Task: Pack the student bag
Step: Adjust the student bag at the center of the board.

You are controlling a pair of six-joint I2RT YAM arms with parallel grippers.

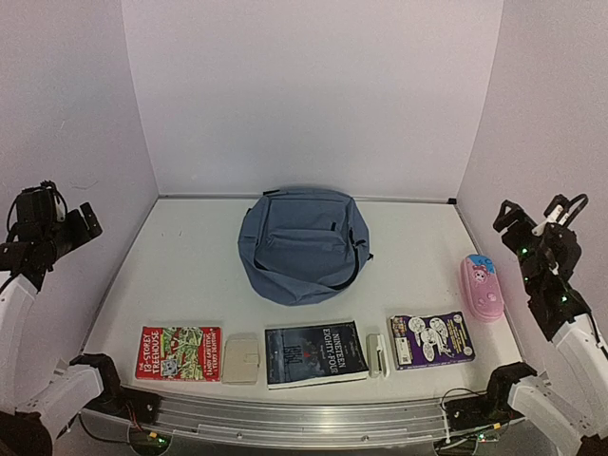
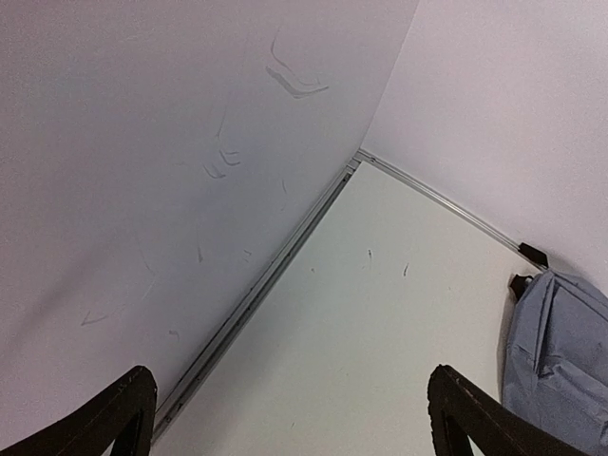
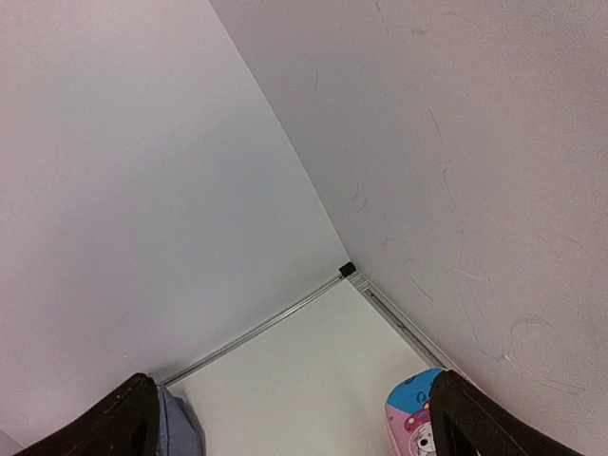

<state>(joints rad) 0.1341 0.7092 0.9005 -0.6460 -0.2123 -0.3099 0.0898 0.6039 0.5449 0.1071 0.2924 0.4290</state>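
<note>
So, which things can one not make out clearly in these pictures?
Student bag: top view, its inside is hidden by its own fabric; left wrist view, cut off by the right and bottom edges.
Pink pencil case: right wrist view, cut off by the bottom edge.
Purple book: top view, cover words too small to read.
Small white item left of it: top view, too small to identify.

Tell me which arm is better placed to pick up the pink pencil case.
Probably right. The pink pencil case lies at the right edge, beside the right end effector, which is open. The left end effector hangs over the left side, beyond the student bag.
</note>
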